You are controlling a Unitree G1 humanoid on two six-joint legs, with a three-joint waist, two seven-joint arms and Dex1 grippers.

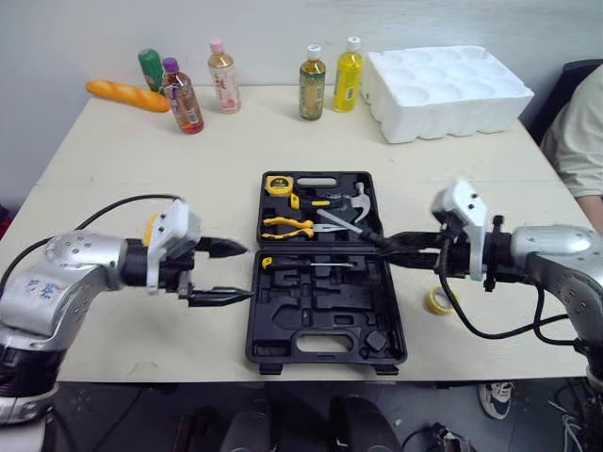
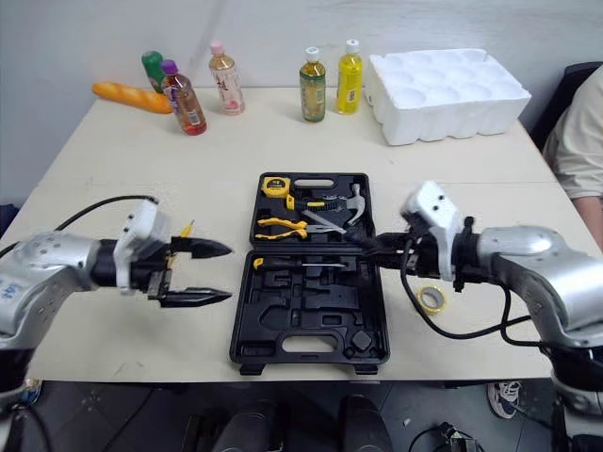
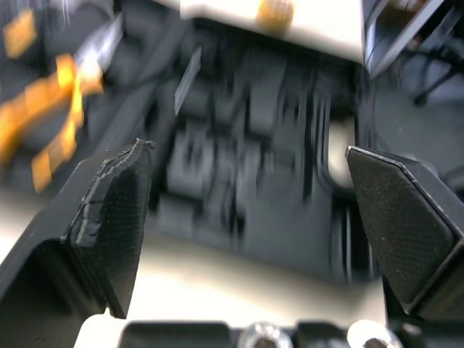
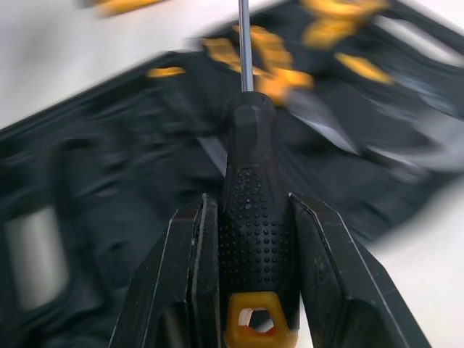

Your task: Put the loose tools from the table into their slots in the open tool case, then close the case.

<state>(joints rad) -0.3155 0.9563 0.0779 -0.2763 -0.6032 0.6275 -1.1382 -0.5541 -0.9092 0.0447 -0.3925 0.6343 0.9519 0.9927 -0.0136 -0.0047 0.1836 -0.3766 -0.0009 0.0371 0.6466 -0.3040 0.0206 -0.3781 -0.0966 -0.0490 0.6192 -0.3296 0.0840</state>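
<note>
The black tool case (image 1: 325,330) lies open in the middle of the table. Its far half holds a tape measure (image 1: 278,185), yellow pliers (image 1: 287,226) and a hammer (image 1: 358,201); a small driver (image 1: 306,265) lies in the near half. My right gripper (image 1: 398,247) is at the case's right edge, shut on a black-handled screwdriver (image 4: 254,210) with a yellow end cap, its shaft (image 4: 243,43) pointing over the case. My left gripper (image 1: 247,273) hovers open and empty just left of the case. A yellow tape roll (image 1: 439,299) lies on the table below my right arm.
Several bottles (image 1: 313,83) and a bread loaf (image 1: 127,95) stand along the far edge. A white foam tray (image 1: 443,89) sits far right. A person's arm (image 1: 579,132) is at the right edge. A small yellow tool (image 2: 186,229) lies behind my left gripper.
</note>
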